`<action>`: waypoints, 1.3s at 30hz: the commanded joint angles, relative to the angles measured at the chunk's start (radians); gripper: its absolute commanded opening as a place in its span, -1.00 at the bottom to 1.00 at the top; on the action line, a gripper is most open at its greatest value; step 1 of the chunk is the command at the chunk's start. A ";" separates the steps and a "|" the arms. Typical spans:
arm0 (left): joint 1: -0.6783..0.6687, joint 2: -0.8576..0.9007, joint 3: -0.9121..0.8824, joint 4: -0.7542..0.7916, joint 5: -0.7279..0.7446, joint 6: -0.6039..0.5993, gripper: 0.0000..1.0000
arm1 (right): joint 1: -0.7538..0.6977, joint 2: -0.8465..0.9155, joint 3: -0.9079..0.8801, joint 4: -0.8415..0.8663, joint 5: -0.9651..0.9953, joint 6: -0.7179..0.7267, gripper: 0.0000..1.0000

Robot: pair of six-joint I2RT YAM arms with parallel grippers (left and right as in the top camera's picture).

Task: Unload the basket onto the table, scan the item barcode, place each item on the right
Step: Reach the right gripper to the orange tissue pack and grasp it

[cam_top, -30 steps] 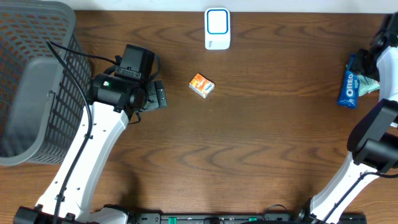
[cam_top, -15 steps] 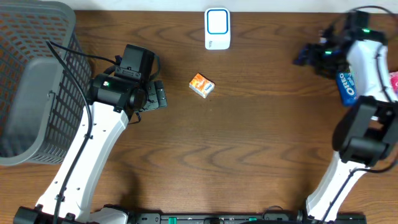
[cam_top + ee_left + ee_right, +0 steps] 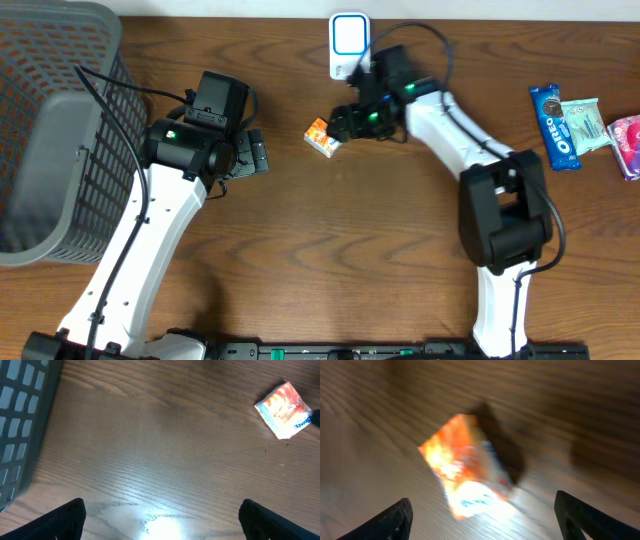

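Just beside the orange packet (image 3: 323, 137), right gripper (image 3: 345, 124) hangs wide, apparently clear.

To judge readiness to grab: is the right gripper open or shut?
Open. On the right gripper, fingertips stand far apart; the orange packet lies untouched.

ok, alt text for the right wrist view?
A small orange-and-white packet lies on the wooden table, blurred, just ahead of the camera. The right fingers stand wide apart at the bottom corners of the frame, holding nothing.
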 commanded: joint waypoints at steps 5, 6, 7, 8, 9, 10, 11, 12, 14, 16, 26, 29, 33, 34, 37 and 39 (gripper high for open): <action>0.003 -0.001 0.005 -0.003 -0.009 -0.005 0.96 | 0.069 -0.031 -0.012 0.079 0.127 0.077 0.53; 0.003 -0.001 0.005 -0.004 -0.009 -0.005 0.96 | 0.075 -0.031 -0.013 0.077 0.127 0.075 0.38; 0.003 -0.001 0.005 -0.004 -0.009 -0.005 0.96 | 0.080 -0.031 -0.017 0.077 0.132 0.074 0.25; 0.003 -0.001 0.005 -0.004 -0.009 -0.005 0.96 | 0.083 -0.031 -0.021 0.077 0.141 0.074 0.13; 0.003 -0.001 0.005 -0.004 -0.009 -0.005 0.95 | 0.089 -0.031 -0.028 0.077 0.161 0.073 0.04; 0.003 -0.001 0.005 -0.003 -0.009 -0.005 0.96 | 0.095 -0.031 -0.034 0.079 0.182 0.073 0.00; 0.003 -0.001 0.005 -0.004 -0.009 -0.005 0.96 | 0.106 -0.031 -0.037 0.075 0.201 0.020 -0.13; 0.003 -0.001 0.005 -0.003 -0.009 -0.005 0.96 | 0.128 -0.035 -0.036 0.075 0.261 -0.057 -0.14; 0.003 -0.001 0.005 -0.004 -0.009 -0.005 0.96 | 0.153 -0.047 -0.035 0.072 0.369 -0.094 -0.09; 0.003 -0.001 0.005 -0.004 -0.009 -0.005 0.96 | 0.174 -0.057 -0.035 0.066 0.434 -0.128 -0.07; 0.003 -0.001 0.005 -0.004 -0.009 -0.005 0.95 | 0.301 -0.034 -0.037 0.042 0.673 -0.215 0.07; 0.003 -0.001 0.005 -0.004 -0.009 -0.005 0.96 | 0.296 -0.009 -0.037 0.042 0.673 -0.215 0.06; 0.003 -0.001 0.005 -0.003 -0.009 -0.005 0.96 | 0.295 0.024 -0.038 0.042 0.666 -0.215 0.04; 0.003 -0.001 0.005 -0.003 -0.009 -0.005 0.96 | 0.295 0.031 -0.038 0.042 0.661 -0.215 0.04; 0.003 -0.001 0.005 -0.004 -0.009 -0.005 0.96 | 0.299 0.089 -0.038 0.045 0.644 -0.214 -0.07; 0.003 -0.001 0.005 -0.003 -0.009 -0.005 0.96 | 0.299 0.112 -0.038 0.042 0.647 -0.201 -0.18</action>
